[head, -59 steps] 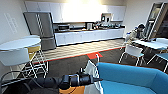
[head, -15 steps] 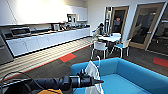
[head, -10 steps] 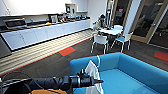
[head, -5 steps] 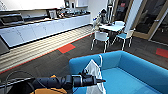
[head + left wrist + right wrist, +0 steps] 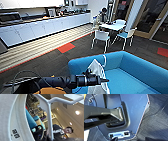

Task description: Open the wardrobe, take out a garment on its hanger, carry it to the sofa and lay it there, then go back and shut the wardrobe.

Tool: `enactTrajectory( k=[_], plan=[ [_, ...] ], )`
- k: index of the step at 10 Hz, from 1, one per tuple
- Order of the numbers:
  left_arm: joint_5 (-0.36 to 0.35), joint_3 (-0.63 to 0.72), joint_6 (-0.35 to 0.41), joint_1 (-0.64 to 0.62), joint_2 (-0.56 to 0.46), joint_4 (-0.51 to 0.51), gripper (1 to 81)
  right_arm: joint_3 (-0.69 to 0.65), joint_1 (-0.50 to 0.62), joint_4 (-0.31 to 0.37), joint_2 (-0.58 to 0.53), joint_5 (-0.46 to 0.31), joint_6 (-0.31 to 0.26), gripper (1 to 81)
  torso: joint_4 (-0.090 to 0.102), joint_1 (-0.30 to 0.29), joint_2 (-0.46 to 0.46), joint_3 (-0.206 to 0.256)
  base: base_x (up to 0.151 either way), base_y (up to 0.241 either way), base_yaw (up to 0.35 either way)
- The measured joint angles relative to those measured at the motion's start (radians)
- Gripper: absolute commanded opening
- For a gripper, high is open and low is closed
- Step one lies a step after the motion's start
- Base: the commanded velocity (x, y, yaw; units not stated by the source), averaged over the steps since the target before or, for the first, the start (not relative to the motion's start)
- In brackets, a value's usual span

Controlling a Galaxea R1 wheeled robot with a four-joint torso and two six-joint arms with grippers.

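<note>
- The left tool (image 5: pixel 106 80) reaches out over the sofa (image 5: pixel 140 72), pinching the hanger (image 5: pixel 104 60) that carries the garment (image 5: pixel 97 75).
- The garment hangs above the blue seat, beside the sofa's arm.
- The left wrist view shows the white hanger (image 5: pixel 50 119) and garment collar (image 5: pixel 11 119) close up.
- The right tool is open and empty.
- White chairs (image 5: pixel 101 37) stand around a tabletop (image 5: pixel 112 25) beyond the sofa.

Lighting: bright, even indoor light; round ceiling lamps (image 5: pixel 77 112) glare behind the left gripper's wrist. Head view soft, bowed at edges. Garment (image 5: pixel 11 116) blurred, nearest the lens.
</note>
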Motion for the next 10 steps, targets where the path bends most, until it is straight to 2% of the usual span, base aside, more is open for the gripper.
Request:
enactTrajectory(
  k=[1, 3, 9, 10],
  plan=[
    [0.0, 0.0, 0.0, 0.0, 0.003, 0.0, 1.0, 0.0, -0.001, 0.0, 0.0, -0.001, 0.0, 81.1, 0.0, 0.0, 0.0, -0.021, 0.115, 0.0, 0.0],
    [0.0, -0.012, -0.001, -0.001, 0.008, 0.0, 1.0, 0.0, 0.008, 0.0, 0.001, 0.0, 0.0, 81.1, 0.0, 0.001, 0.001, -0.034, 0.115, 0.0, 0.0],
    [0.003, -0.104, -0.007, -0.014, 0.116, 0.0, 1.0, 0.0, 0.012, 0.0, 0.008, 0.001, -0.003, 81.1, 0.0, 0.0, 0.001, -0.033, 0.119, 0.0, 0.0],
    [0.003, -0.109, -0.009, -0.031, 0.138, -0.001, 1.0, 0.0, 0.011, 0.0, 0.009, 0.001, -0.003, 81.1, 0.0, 0.0, 0.001, -0.033, 0.0, 0.0, 0.0]
  ],
)
